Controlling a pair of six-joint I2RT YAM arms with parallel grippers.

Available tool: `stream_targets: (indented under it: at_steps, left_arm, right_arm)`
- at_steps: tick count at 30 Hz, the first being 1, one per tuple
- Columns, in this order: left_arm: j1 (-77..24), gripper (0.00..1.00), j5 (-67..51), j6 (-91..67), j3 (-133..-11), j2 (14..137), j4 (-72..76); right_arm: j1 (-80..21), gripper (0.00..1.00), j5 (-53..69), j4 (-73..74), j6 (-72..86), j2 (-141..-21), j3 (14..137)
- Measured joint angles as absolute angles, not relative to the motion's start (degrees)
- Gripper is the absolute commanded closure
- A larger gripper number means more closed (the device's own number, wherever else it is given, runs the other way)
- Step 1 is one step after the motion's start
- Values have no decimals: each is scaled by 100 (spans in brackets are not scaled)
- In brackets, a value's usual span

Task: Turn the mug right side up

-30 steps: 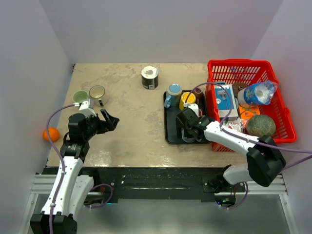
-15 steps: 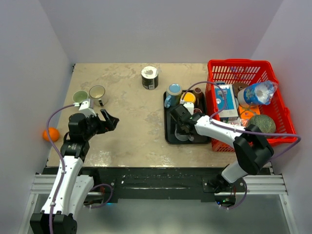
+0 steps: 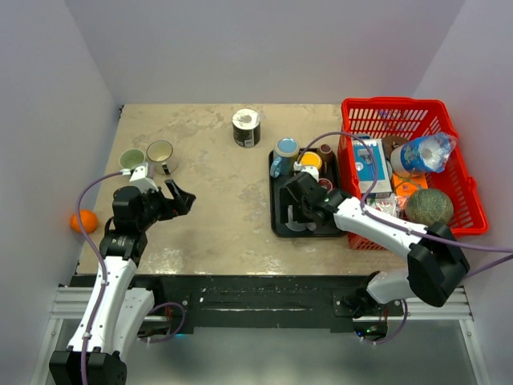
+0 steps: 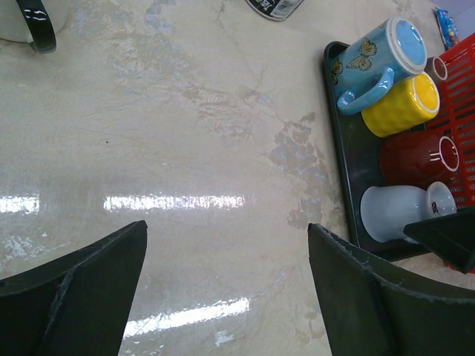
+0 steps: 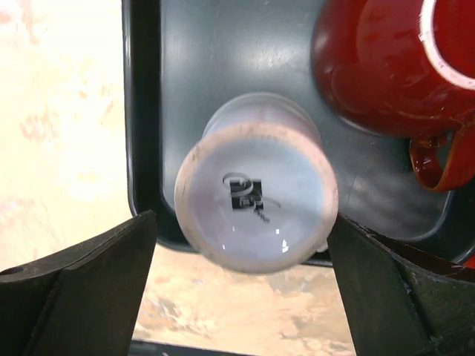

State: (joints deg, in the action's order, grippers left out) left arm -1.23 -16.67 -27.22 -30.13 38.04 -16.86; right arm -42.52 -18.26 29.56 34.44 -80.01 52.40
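Right wrist view shows the white ceramic mug (image 5: 256,196) standing upside down in the near left corner of the black plastic tray (image 5: 223,59). Its round base, with a small dark logo on it, faces the camera. The right gripper (image 5: 243,219) is above this mug, and its two dark fingers (image 5: 82,297) stand wide apart, one at each side of the mug. They grip nothing, and I cannot tell if the right one touches the mug wall. Just beside the white mug there is a red glazed mug (image 5: 378,67), also bottom up. In the top external view the tray lies on the beige stone-pattern table (image 3: 216,184), just beside a red plastic basket (image 3: 393,103). The tray carries also a light blue mug (image 3: 284,152) and a yellow mug (image 3: 309,163). The left gripper (image 4: 226,226) hovers over bare table, well apart from the tray, with its own fingers (image 4: 74,297) fully spread and holding nothing.
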Motion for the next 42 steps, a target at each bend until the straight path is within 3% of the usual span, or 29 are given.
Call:
stream_targets:
  at_steps: [10,22,29,42]
  left_arm:
    - [-123,7,-1671,-2722,-3013,3804,-1686]
    - [-123,6,-1697,-2718,-3013,3804,-1684]
    - [-123,5,-1802,-2716,-3011,3879,-1682]
    - [-123,5,-1874,-2716,-3011,3913,-1680]
  right_arm:
    - [-4252,2,-1439,2928,2692,-8173,5092]
    - [-4248,30,-1221,2650,2569,-8125,4842]
    - [-4250,53,-1354,2606,2609,-7806,4668]
    - [-4254,67,-1481,2510,2705,-7760,4453]
